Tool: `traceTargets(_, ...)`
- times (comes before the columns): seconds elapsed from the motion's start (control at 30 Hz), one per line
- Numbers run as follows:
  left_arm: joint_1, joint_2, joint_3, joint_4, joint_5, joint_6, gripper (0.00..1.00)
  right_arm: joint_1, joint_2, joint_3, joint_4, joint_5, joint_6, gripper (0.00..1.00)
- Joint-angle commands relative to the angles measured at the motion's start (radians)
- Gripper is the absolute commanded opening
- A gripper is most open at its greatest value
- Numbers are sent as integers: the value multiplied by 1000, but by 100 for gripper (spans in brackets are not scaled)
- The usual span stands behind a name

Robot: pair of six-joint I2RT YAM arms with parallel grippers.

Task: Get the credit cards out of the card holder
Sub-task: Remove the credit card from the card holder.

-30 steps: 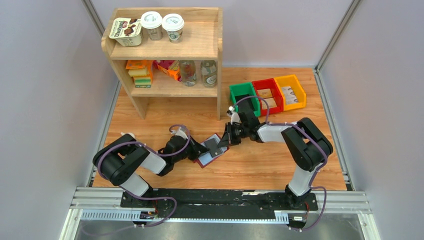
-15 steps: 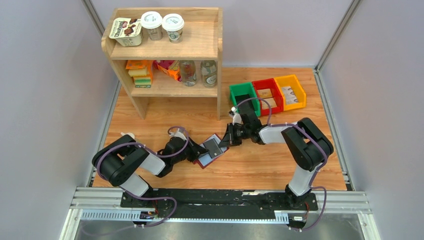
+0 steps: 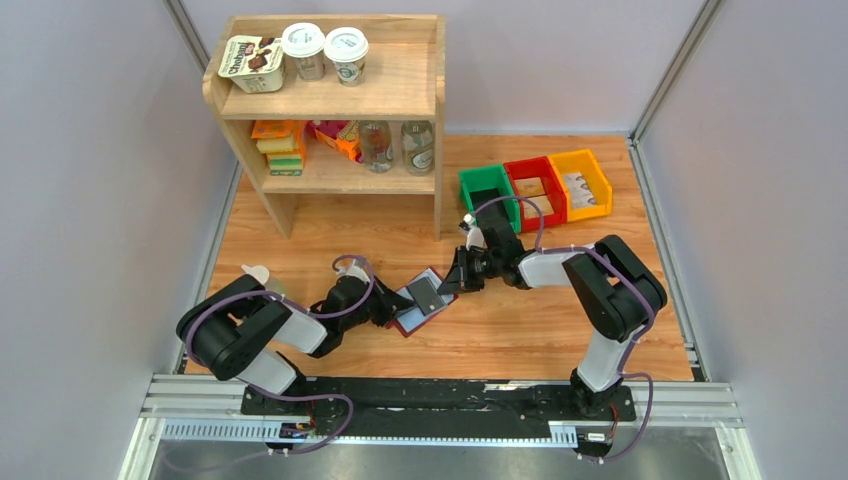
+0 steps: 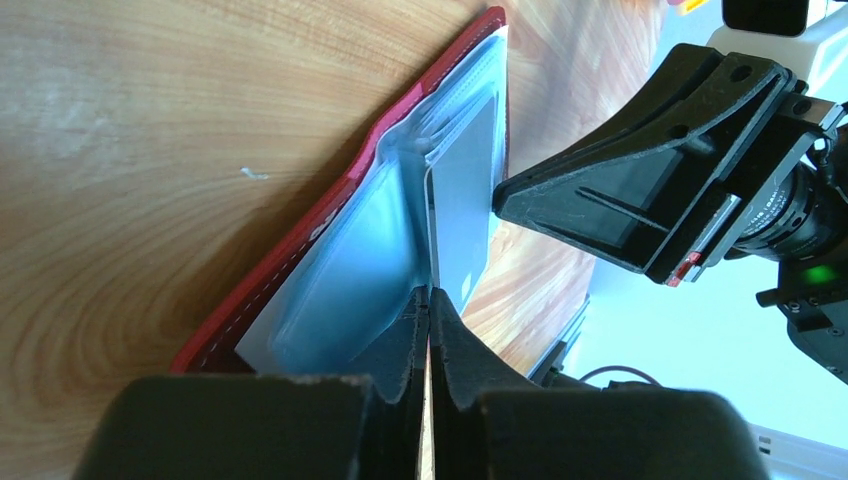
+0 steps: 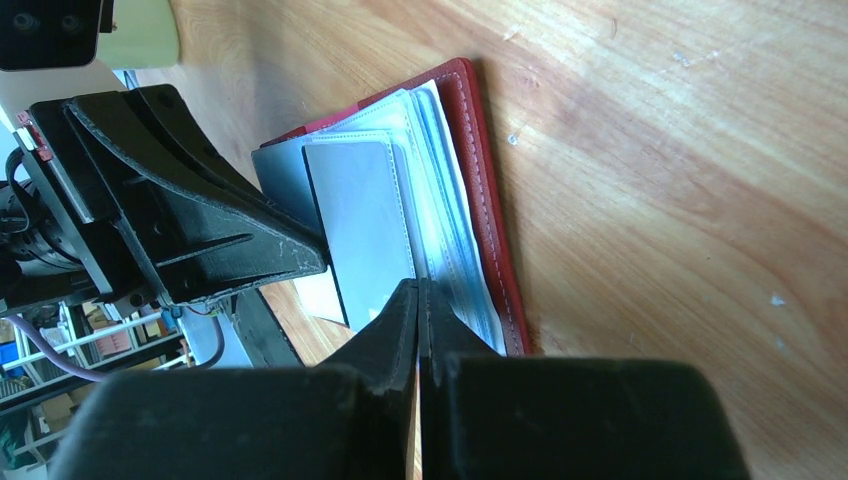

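Observation:
The maroon card holder [image 3: 409,324] lies open on the wooden table between my two grippers. Grey-blue plastic sleeves fan out of it, and a grey credit card [image 3: 428,293] lies on top. In the left wrist view my left gripper [image 4: 430,298] is shut on the near edge of the grey card [image 4: 463,215], beside the holder's red cover [image 4: 345,185]. In the right wrist view my right gripper [image 5: 418,288] is shut on a sleeve edge between the grey card [image 5: 362,225] and the red cover [image 5: 490,220]. The two grippers face each other across the holder, left [image 3: 398,303] and right [image 3: 447,283].
A wooden shelf [image 3: 330,110] with cups, boxes and jars stands at the back left. Green [image 3: 488,190], red [image 3: 535,185] and yellow [image 3: 580,182] bins sit at the back right. Grey walls close in both sides.
My left arm's elbow and shoulder have shifted slightly left. Both grippers stay shut at the holder, which has barely moved.

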Motion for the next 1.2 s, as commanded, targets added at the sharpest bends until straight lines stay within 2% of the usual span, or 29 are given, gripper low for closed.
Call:
traceTargets(0.0, 5, -44, -17, -29, -20, 16, 0, -6, 64, -24, -119, 136, -55, 0)
traceTargets(0.17, 5, -51, -12, -28, -16, 34, 0, -6, 61, -20, -118, 131, -55, 0)
traceTargets(0.23, 5, -50, -3, -16, -6, 50, 16, -6, 56, -18, -118, 130, -55, 0)
traceTargets(0.3, 5, -47, 6, -9, -3, 60, 25, -6, 52, -17, -119, 131, -55, 0)
traceTargets(0.37, 5, -41, 9, 7, -8, 67, 29, -6, 52, -17, -119, 128, -53, 0)
traceTargets(0.5, 5, -4, 21, 47, -6, 70, 31, -6, 49, -20, -119, 128, -55, 0)
traceTargets(0.7, 6, 104, 44, 153, 14, 56, 31, -6, 46, -23, -119, 128, -53, 0)
traceTargets(0.8, 5, 124, 32, 205, 21, 36, 25, -6, 43, -26, -119, 131, -53, 0)
traceTargets(1.17, 5, -50, -22, 158, -9, 21, 6, -6, 46, -32, -119, 136, -55, 0)
